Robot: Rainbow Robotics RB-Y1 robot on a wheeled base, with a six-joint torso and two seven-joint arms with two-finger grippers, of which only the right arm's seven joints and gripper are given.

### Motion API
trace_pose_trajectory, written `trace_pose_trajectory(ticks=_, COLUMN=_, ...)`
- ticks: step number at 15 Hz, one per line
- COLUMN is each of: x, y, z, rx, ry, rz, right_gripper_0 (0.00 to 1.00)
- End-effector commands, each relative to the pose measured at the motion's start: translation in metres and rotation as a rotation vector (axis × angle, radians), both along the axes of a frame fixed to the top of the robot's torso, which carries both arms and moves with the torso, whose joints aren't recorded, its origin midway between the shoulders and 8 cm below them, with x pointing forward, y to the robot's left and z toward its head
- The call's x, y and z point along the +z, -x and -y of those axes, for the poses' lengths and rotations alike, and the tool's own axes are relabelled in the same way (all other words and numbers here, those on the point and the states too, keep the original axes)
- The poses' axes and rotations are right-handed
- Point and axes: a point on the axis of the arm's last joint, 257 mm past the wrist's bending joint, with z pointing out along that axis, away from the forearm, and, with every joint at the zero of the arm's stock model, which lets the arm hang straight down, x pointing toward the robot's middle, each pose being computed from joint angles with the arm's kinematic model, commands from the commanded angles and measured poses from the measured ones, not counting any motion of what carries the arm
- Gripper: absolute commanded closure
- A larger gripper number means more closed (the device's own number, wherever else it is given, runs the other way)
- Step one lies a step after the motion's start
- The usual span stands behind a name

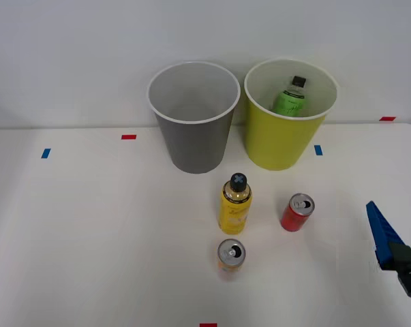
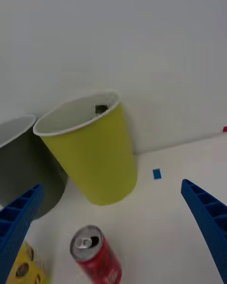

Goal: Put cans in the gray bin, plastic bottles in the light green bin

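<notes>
The blue ribbed pincer [image 2: 113, 227] is being held spread wide, gripping nothing, beside the red metal can [image 1: 297, 212]. The yellow dark-capped plastic bottle [image 1: 236, 204] and orange-yellow can [image 1: 230, 255] are being left standing nearby on the white counter [image 1: 89, 238].

green bottle [image 1: 289, 99] leans inside the yellow-green bin [image 1: 280, 146]; gray bin [image 1: 195, 146] beside it; yellow bottle [image 1: 235, 204], red can [image 1: 297, 212] and orange can [image 1: 230, 255] stand upright in front.

White table [image 1: 89, 238]: gray bin [image 1: 193, 129], light green bin [image 1: 281, 136], yellow bottle [image 1: 235, 204], cans [image 1: 297, 212].
</notes>
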Motion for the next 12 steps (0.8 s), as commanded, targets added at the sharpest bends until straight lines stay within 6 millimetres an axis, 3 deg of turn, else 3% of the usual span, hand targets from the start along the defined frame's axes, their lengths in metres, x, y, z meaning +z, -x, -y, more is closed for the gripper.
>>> trace_pose_trajectory(ticks=1, x=-0.024, y=0.041, z=0.011, rx=-0.035, ry=0.086, rz=-0.074, right_gripper_0=0.00)
trace_pose_trajectory(ticks=3, x=-0.037, y=0.057, z=0.017, rx=-0.069, ry=0.115, rz=-0.095, right_gripper_0=0.00)
trace_pose_trajectory(ticks=10, x=-0.114, y=0.123, z=0.055, rx=-0.201, ry=0.324, rz=-0.106, right_gripper_0=0.00)
trace_pose_trajectory(ticks=12, x=-0.123, y=0.134, z=0.062, rx=-0.209, ry=0.326, rz=-0.111, right_gripper_0=0.00)
